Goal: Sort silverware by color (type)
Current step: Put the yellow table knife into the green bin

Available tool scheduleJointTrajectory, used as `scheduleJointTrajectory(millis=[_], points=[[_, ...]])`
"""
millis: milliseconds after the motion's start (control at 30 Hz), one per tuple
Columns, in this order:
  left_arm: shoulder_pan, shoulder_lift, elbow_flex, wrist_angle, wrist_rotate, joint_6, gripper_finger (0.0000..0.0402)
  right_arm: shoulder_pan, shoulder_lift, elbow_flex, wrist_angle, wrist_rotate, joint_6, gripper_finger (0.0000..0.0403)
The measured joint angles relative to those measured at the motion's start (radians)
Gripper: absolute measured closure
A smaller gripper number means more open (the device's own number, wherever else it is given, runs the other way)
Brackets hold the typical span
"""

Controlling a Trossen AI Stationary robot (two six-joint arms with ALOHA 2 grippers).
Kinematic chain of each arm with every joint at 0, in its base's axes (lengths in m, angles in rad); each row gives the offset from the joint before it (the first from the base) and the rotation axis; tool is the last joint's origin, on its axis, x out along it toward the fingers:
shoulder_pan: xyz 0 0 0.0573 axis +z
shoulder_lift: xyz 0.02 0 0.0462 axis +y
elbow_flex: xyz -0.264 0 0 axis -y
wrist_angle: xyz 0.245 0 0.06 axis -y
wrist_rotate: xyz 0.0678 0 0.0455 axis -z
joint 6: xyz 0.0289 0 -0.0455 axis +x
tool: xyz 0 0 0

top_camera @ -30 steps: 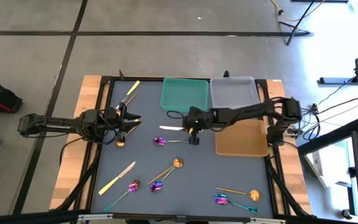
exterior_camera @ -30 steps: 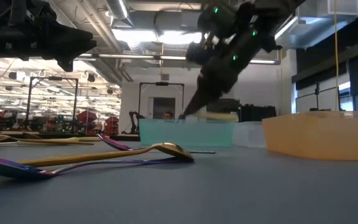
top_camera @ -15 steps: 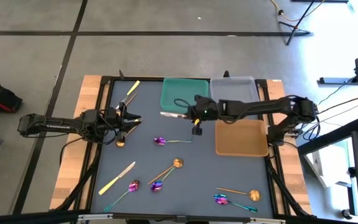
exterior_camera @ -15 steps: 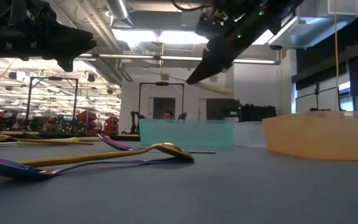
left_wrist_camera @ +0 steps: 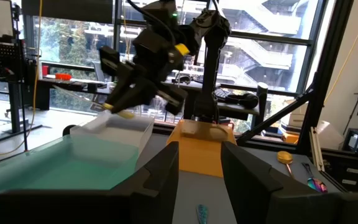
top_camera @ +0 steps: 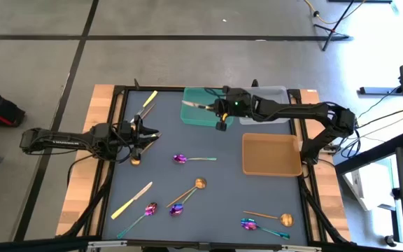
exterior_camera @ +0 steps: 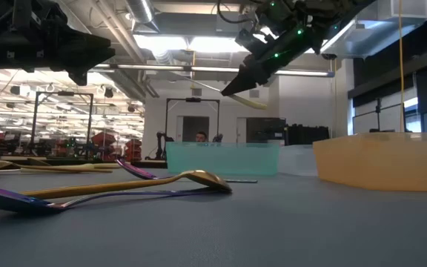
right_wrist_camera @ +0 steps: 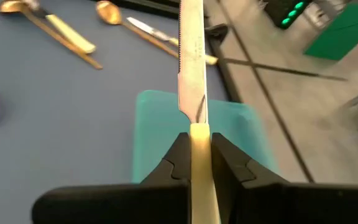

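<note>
My right gripper (top_camera: 217,109) is shut on a pale yellow-gold knife (top_camera: 200,105) above the green tray (top_camera: 207,115); the low view shows the gripper (exterior_camera: 236,87) high over the tray. My left gripper (top_camera: 143,134) is open and empty at the table's left, near a copper-gold spoon (top_camera: 136,160). A purple-blue spoon (top_camera: 180,159) with a teal handle, a copper-gold spoon (top_camera: 199,184), a yellow-gold knife (top_camera: 131,200) and several more spoons lie flat on the dark mat. My right gripper pinches the knife's handle (right_wrist_camera: 199,138) between its two fingers (right_wrist_camera: 178,158), just behind the blade. The fingers cross the knife at a slant, and the blade (right_wrist_camera: 191,62) sticks out past the fingertips. The knife is lifted clear, blade end up, over the green tray.
A grey tray (top_camera: 262,103) stands right of the green one at the far edge, and an orange tray (top_camera: 271,154) lies at the right. Two more knives (top_camera: 145,103) lie at the far left. Spoons (top_camera: 266,221) lie near the front right.
My right gripper has lifted the yellow-gold knife off the mat and carried it up and toward the far edge, from the table's middle to above the green tray. The knife has tipped blade end up.
</note>
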Motion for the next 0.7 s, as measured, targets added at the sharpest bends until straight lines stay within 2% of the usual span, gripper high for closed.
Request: scheduleJointTrajectory(millis=[400, 700], points=[[0.0, 0.0, 0.0, -0.003, 0.0, 0.0, 0.0287, -0.15, 0.141, 0.0, 0.112, -0.037, 0.003, 0.0382], [0.0, 0.0, 0.0, -0.002, 0.0, 0.001, 0.0287, -0.161, 0.234, 0.0, 0.152, -0.044, 0.007, 0.0382]])
